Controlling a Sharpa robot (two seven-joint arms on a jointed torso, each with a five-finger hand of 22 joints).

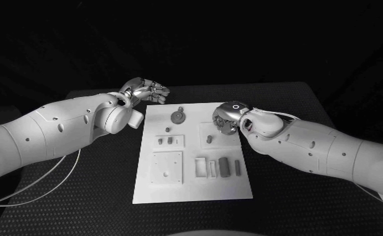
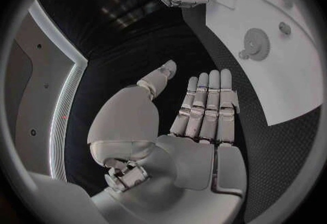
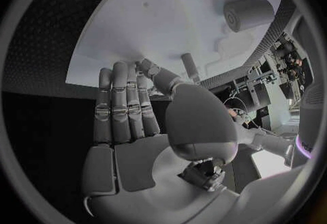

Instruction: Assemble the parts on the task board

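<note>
Black, textured table (image 1: pixel 96 191) carries your white task board (image 1: pixel 191 189) at its middle, and everything else sits in relation to that board. On the board's near half you have a square plate (image 1: pixel 167 168) toward the left arm's side, and beside it a row of small upright grey parts (image 1: pixel 224 165). Further up, two pegs stand in a small block (image 1: pixel 169 141), and beyond them a gear (image 1: pixel 178 116) lies flat near the far edge. Your right hand (image 1: pixel 227 118) hangs over the board's far right part; its fingers are straight and side by side in the right wrist view (image 3: pixel 121 105), holding nothing, fingertips just above the white surface. Your left hand (image 1: pixel 146 91) sits past the board's far left corner, off the board, fingers (image 2: pixel 207 105) extended and empty.
</note>
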